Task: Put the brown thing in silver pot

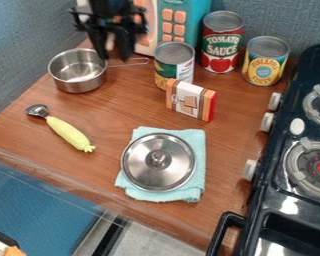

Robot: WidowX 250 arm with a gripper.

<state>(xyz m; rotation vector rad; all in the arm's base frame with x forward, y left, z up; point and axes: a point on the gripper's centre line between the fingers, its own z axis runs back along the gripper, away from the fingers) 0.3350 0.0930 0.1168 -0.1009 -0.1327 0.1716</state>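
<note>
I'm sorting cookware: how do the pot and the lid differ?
The pot is deep, the lid shallow. The pot has a thin side handle; the lid has a knob on top. The pot stands on the table, the lid on a cloth. Both are round and silvery.

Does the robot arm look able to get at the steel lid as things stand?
Probably yes: the lid lies knob up on the cloth, uncovered, and the pincer is free.

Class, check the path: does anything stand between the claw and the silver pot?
Nothing visible blocks the way from the claw to the silver pot. The claw holds nothing.
</note>
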